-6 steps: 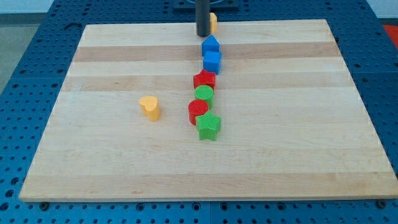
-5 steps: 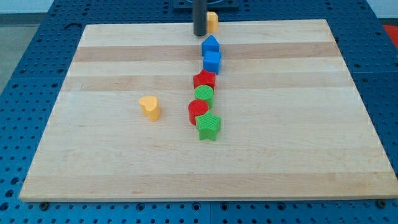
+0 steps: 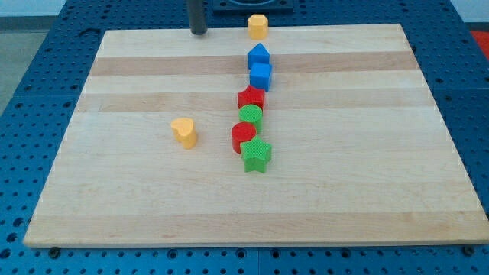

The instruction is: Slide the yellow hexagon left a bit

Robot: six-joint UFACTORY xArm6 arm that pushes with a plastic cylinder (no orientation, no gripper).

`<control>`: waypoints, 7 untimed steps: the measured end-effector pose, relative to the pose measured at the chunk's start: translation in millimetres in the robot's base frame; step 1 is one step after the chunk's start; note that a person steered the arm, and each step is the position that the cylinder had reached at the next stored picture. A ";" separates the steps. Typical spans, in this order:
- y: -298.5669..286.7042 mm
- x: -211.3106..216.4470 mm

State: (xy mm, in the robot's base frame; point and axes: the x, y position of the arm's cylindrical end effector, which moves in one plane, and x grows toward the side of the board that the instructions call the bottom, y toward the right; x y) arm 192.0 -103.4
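Yellow hexagon (image 3: 258, 26), two yellows, blues, reds, greens

Single camera view — elevated, angled down across the whole wooden board (image 3: 153, 206) from beyond its bottom edge — mid-range.

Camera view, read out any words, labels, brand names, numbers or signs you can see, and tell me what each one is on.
None: no readable text shows anywhere in this view.
The wooden board is bare wood grain.
The blue pegboard table has only holes.
The blocks, such as the yellow hexagon and the yellow heart, bear no markings.
My tip, at the view's left of the hexagon, is plain dark.
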 end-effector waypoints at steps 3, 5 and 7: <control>124.2 1.5; 134.7 50.0; 236.3 42.1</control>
State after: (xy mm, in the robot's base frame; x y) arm 234.0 132.9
